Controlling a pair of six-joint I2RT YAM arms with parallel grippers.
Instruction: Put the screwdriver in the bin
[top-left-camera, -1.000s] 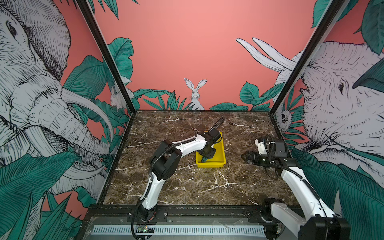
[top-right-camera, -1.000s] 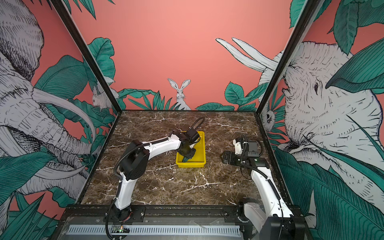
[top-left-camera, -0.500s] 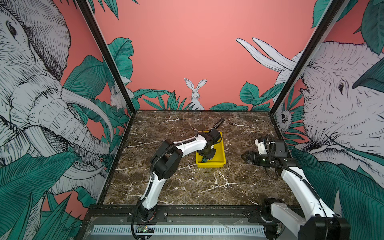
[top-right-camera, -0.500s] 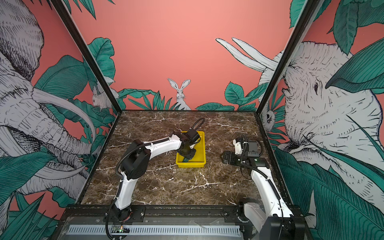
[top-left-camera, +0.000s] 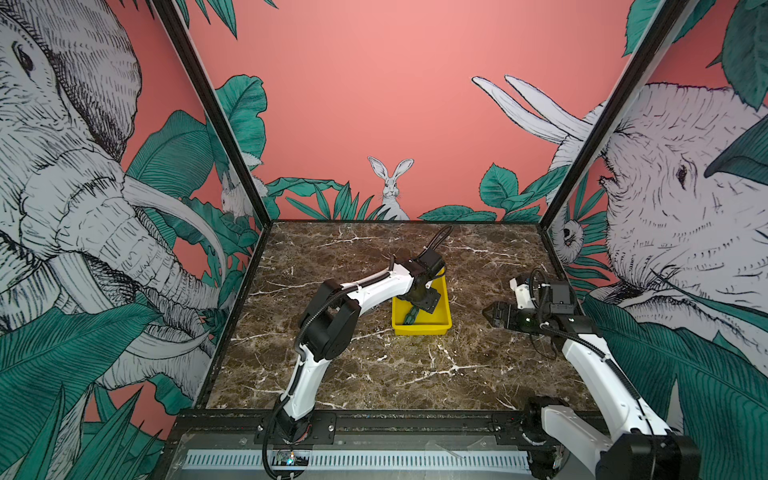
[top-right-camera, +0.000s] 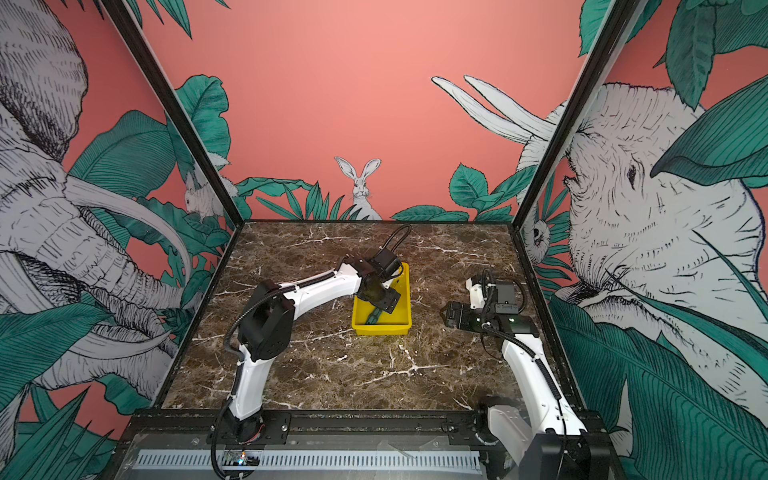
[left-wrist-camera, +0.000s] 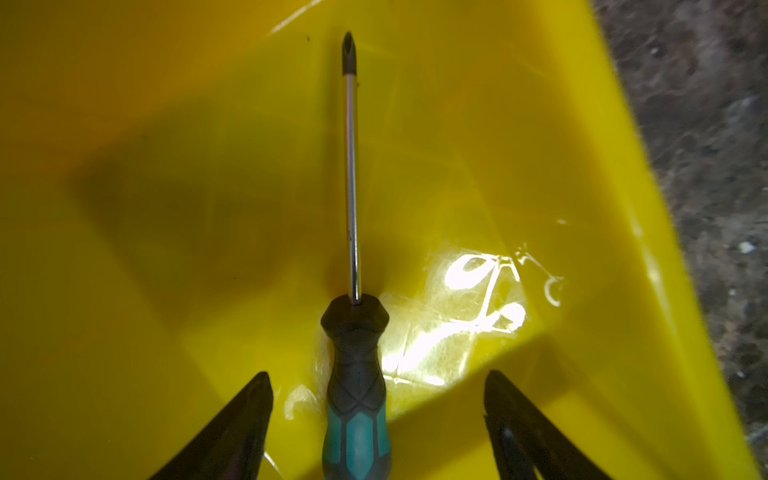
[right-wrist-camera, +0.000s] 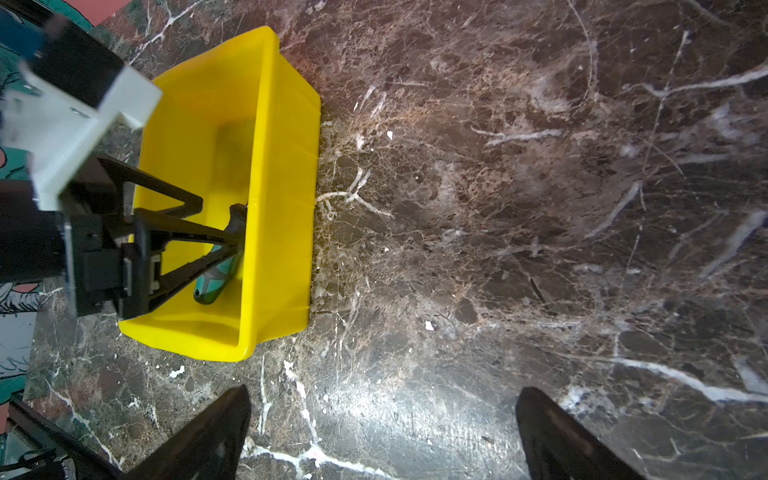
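Since a second ago the left arm has barely shifted over the bin, but the left tool (left-wrist-camera: 376, 374) has gone from pinched to jaws wide apart and has let go of the screwdriver (left-wrist-camera: 353, 249)

Left wrist view: both fingers stand clear of the green-black handle, one on each side with yellow showing between; handle and shaft lie flat on the glossy floor of the bin (left-wrist-camera: 124, 291), cross-head tip pointing away from the tool

Right wrist view: one left-tool finger crosses in front of the handle, contact can't be told from there

Both top views: the screwdriver (top-left-camera: 409, 314) (top-right-camera: 372, 318) pokes out from under the left tool, handle end toward the near-left corner of the bin (top-left-camera: 420, 328) (top-right-camera: 381, 328); the shaft is hidden under the tool. Nothing else seen in the bin

Right tool (right-wrist-camera: 382, 390): jaws apart, holding nothing, hovering over bare marble table (right-wrist-camera: 540, 208), well apart from the bin on its right side (top-left-camera: 492, 311)

Bin stands mid-table, away from all the table's edges, with open table on every side of it; the left tool's fingers are inside the low walls
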